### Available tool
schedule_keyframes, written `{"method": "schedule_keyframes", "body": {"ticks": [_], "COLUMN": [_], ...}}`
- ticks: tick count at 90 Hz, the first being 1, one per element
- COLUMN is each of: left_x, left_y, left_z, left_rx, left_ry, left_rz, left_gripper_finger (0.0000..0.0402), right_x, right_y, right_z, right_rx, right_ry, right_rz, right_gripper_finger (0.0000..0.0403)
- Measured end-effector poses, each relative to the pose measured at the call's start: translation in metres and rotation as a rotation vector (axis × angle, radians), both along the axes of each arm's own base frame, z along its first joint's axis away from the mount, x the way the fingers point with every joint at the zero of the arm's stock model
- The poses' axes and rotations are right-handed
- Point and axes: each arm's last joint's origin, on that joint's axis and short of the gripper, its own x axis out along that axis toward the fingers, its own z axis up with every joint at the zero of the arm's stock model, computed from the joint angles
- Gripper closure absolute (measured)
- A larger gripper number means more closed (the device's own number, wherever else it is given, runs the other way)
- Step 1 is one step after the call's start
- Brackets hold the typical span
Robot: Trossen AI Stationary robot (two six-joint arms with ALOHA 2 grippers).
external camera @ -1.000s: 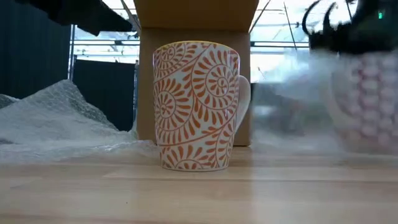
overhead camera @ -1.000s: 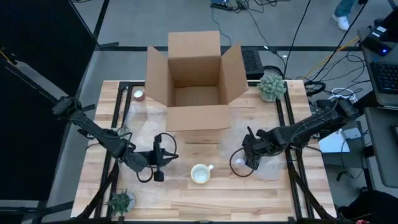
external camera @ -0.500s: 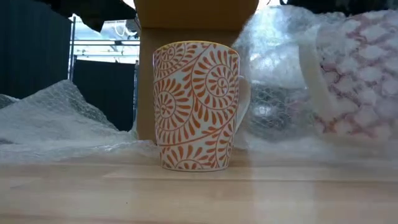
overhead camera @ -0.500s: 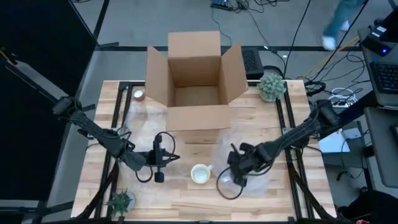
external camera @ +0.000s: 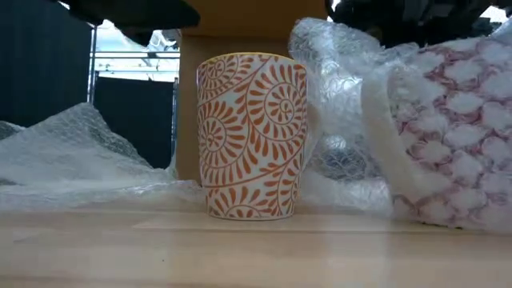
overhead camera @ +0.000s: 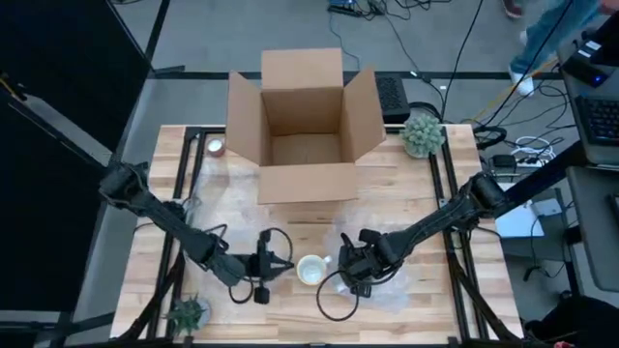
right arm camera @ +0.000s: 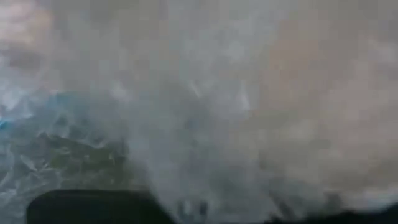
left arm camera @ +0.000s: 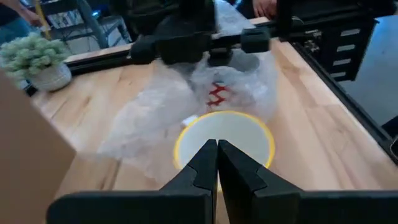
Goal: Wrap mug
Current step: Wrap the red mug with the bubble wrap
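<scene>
Near the table's front edge, the mug (overhead camera: 311,270) stands upright; left gripper (left arm camera: 217,163) pressed together beside it, right gripper (overhead camera: 354,266) apparently pinching bubble wrap (external camera: 416,136).

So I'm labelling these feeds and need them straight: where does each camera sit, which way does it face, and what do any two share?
High view: above the table, looking straight down; both arms, left gripper and right gripper flanking the mug, cardboard box behind.
Low view: at tabletop height, level across; mug, bubble wrap, dark arm parts overhead.
Left wrist view: past the left gripper, shut, into the mug; right arm beyond.
Right wrist view: filled by bubble wrap.
Shared: high, low and left wrist views all show the mug.
</scene>
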Motion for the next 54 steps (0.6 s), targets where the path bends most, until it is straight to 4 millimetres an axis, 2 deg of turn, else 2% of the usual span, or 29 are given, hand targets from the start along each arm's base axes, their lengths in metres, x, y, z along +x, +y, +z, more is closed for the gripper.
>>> {"method": "schedule_keyframes", "body": {"ticks": [11, 29, 42, 54], "left_x": [0.010, 0.018, 0.025, 0.038], "left_y": [-0.006, -0.012, -0.009, -0.004], "left_z": [0.004, 0.020, 0.029, 0.027], "left_rx": [-0.005, 0.019, 0.017, 0.017], "left_ry": [-0.008, -0.049, -0.075, -0.076], "left_rz": [0.000, -0.014, 0.000, 0.032], "left_gripper_finger": [0.0402, 0.0402, 0.0402, 0.0402], "right_x": [-0.003, -0.013, -0.021, -0.019], "right_y": [-0.001, -0.005, -0.008, -0.009], "right_z": [0.009, 0.041, 0.060, 0.057], "right_rx": [0.016, 0.067, 0.087, 0.047], "right_ry": [-0.023, -0.113, -0.174, -0.184], "right_rz": [-0.002, -0.015, -0.015, -0.027], "right_gripper_finger": [0.0293, 0.0232, 0.0216, 0.0218]}}
